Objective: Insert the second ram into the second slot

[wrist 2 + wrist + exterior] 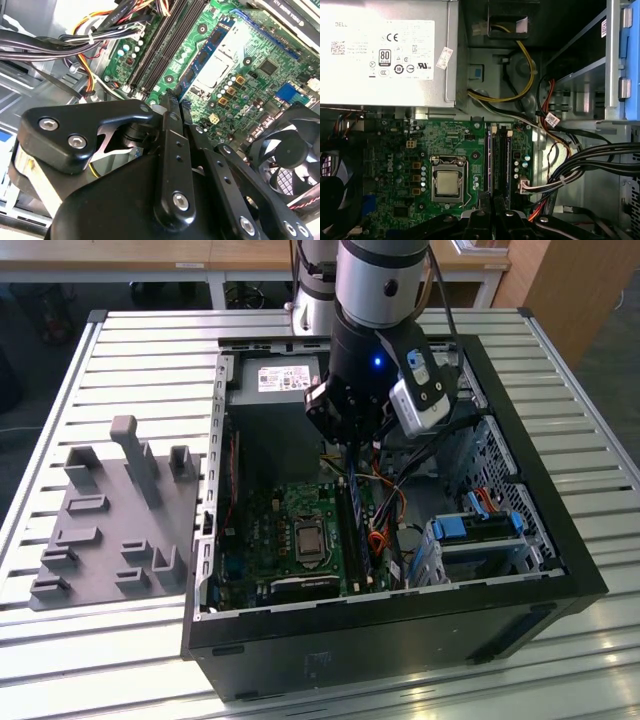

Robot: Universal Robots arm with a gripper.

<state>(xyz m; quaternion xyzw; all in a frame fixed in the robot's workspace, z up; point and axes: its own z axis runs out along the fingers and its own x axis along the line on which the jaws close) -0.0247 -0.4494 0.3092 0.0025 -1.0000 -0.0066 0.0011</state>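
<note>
While the clenched fingers (pixel 172 107) hover over the motherboard (pixel 445 150) (gripping a RAM stick), the case (pixel 560 540) rests on a slatted table (pixel 120 360).

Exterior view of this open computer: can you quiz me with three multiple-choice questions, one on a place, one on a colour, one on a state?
1. Where is the gripper? A over the slatted table; B above the motherboard; C on the floor.
2. The motherboard's colour? A red; B green; C white.
3. The case is? A open; B shut by a panel; C wrapped.
Answers: B, it hangs inside the case over the board; B, the board shows green; A, its insides lie in plain sight.
</note>
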